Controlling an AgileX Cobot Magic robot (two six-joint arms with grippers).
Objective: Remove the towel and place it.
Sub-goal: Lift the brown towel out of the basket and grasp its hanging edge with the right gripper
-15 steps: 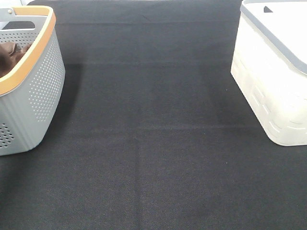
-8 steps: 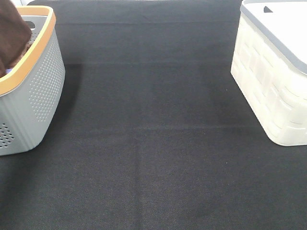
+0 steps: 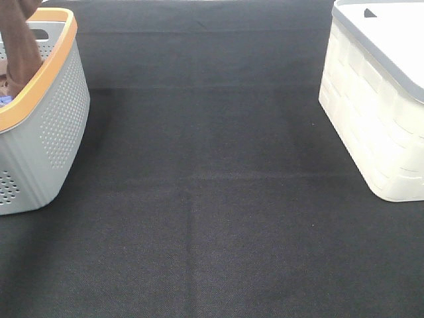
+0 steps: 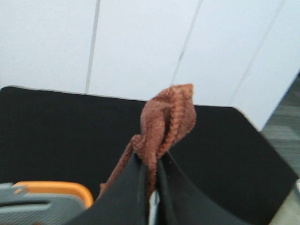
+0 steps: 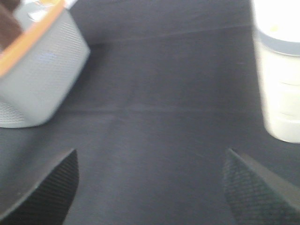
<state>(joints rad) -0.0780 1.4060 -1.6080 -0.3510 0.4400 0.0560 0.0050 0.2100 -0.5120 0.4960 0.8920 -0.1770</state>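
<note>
The reddish-brown towel [image 3: 20, 40] hangs in a narrow strip over the grey basket [image 3: 50, 126] with the orange rim at the far left; its top runs out of the exterior view. In the left wrist view my left gripper [image 4: 151, 161] is shut on a bunched fold of the towel [image 4: 166, 119], high above the basket's orange rim [image 4: 56, 190]. The left gripper itself is outside the exterior view. My right gripper [image 5: 150, 187] is open and empty, hovering over the black mat; its fingertips [image 5: 51, 185] show at the frame's lower corners.
A white lidded bin [image 3: 384, 99] stands at the right edge of the black mat [image 3: 212, 199]. It also shows in the right wrist view [image 5: 281, 70]. Something blue [image 3: 4, 99] lies inside the basket. A white panelled wall [image 4: 140, 42] stands behind the table.
The towel lay low inside the basket a second ago. It has been lifted up and now hangs stretched, narrower and higher than half a second ago.
</note>
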